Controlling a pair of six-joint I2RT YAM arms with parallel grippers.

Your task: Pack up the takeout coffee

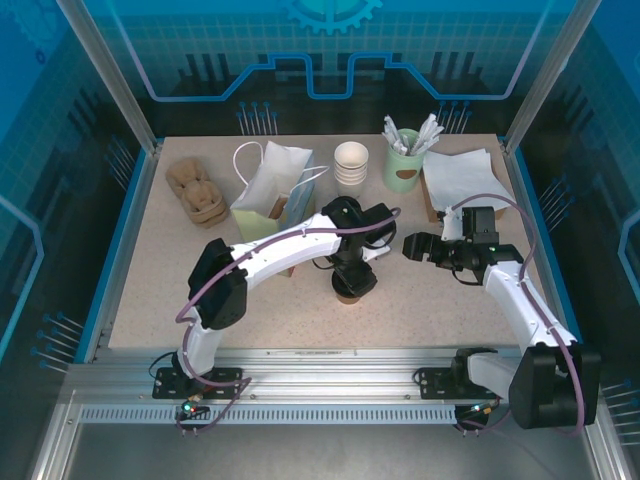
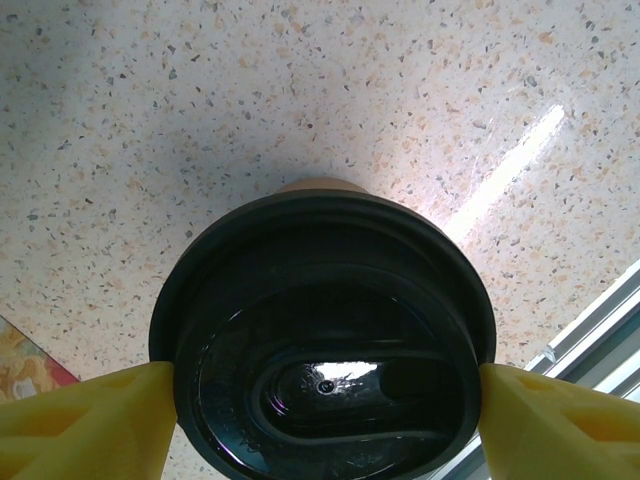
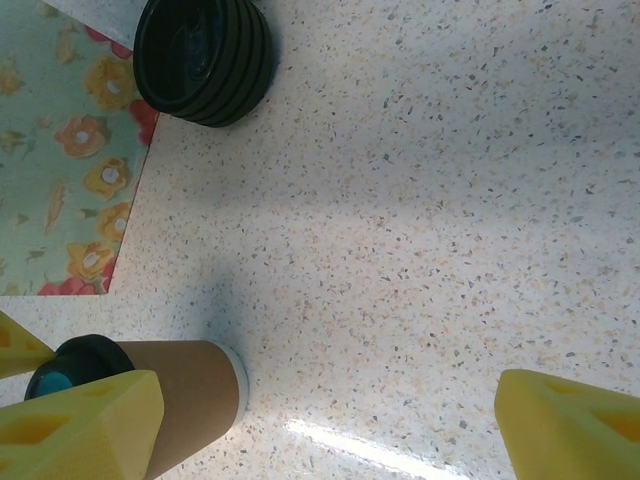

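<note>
The takeout coffee [image 1: 347, 294], a brown paper cup with a round black lid [image 2: 320, 340], stands upright on the speckled table near the middle. My left gripper [image 1: 350, 276] comes down over it from above. Its yellow fingers [image 2: 90, 420] press against the lid's rim on both sides. In the right wrist view the cup's brown side [image 3: 190, 400] is at the lower left. My right gripper [image 1: 415, 248] hovers to the right of the cup, jaws wide apart [image 3: 330, 420] over bare table, holding nothing.
A floral paper bag [image 1: 272, 180] stands behind the cup, and a stack of loose black lids [image 3: 200, 60] lies by it. Further back are white cups [image 1: 351, 162], a green holder [image 1: 403, 165], a cardboard carrier [image 1: 196, 190] and papers [image 1: 468, 180].
</note>
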